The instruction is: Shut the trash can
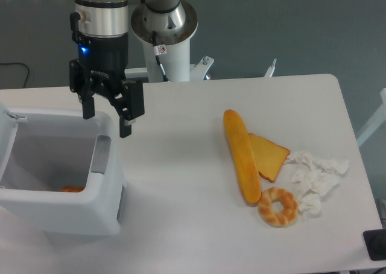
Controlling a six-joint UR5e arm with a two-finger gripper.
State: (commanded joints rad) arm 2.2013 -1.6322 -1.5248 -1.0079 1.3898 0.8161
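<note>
Right now the tool (107, 122) hangs over the far right corner of the trash can (60, 210), fingers spread apart and holding nothing. The can sits open at the near left of the bench (199, 226), and its lid (7, 135) stands up along the left side, so the lid lies to the left of the tool, across the open mouth, with its hinge line running front to back. Most of the lid is cut off by the picture's edge. Something orange (72, 189) lies inside, too hidden to name.
</note>
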